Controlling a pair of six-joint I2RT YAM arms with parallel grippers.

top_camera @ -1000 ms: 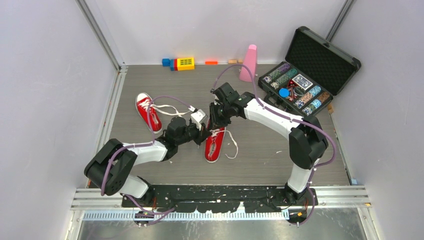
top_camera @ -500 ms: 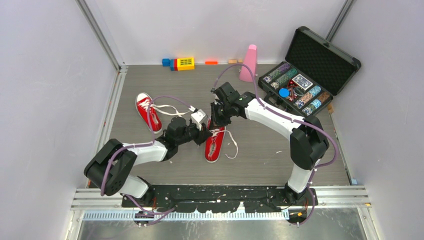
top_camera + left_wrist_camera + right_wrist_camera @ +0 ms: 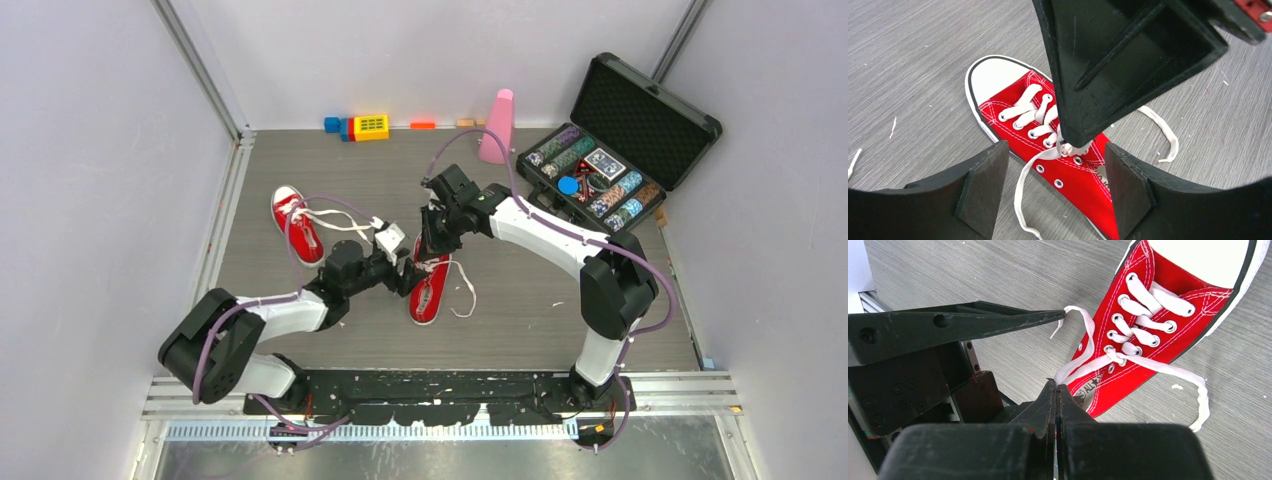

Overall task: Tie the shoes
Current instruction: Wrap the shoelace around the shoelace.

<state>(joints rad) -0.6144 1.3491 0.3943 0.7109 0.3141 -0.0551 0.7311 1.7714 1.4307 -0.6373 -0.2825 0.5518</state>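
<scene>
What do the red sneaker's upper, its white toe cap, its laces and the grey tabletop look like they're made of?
Red sneaker upper: likely canvas, matte, with white stitching and metal-looking eyelets.
White toe cap: probably rubber, smooth, slightly glossy.
Flat white laces: woven fabric, seemingly cotton or polyester.
Grey tabletop: wood-grain streaks, maybe laminate; cannot tell for sure.

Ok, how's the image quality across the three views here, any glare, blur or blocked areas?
Top view: soft even light, sharp, no glare. Left wrist view: shoe crisp, but the right claw looms dark over the upper middle. Right wrist view: lace sharp, white toe cap nearly washed out, that shut claw a black mass along the bottom.
</scene>
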